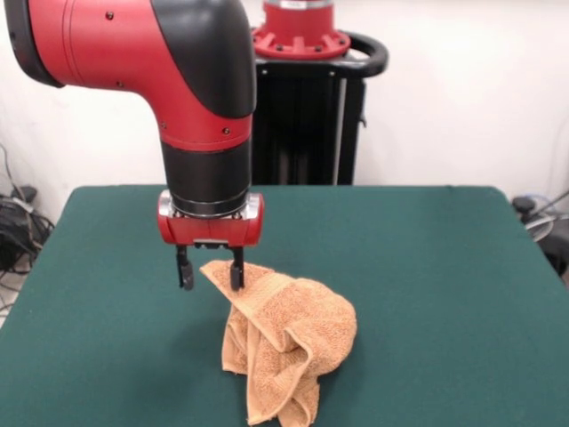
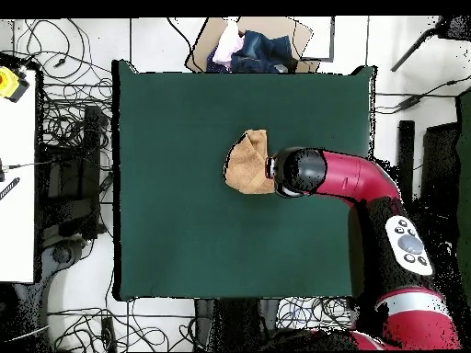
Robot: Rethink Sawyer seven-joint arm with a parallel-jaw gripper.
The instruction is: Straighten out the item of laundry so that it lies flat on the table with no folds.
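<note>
The item of laundry [image 1: 289,342] is an orange-tan terry towel, bunched into a tall crumpled heap near the front middle of the green table [image 1: 427,267]. One corner of it sticks up to the left in the front view. My gripper [image 1: 211,269] points straight down over that corner. Its fingers [image 1: 184,269] stand apart and open, and the raised corner reaches between them, up against one of them. In the overhead view the towel [image 2: 246,163] shows as a folded lump just left of the arm's wrist [image 2: 299,173], which hides the fingers.
The table [image 2: 184,221] stretches well beyond the towel on all sides. A cardboard box with clothes [image 2: 248,46] sits past one edge. Cables cover the floor around it, and a white bench [image 2: 18,184] runs along the left.
</note>
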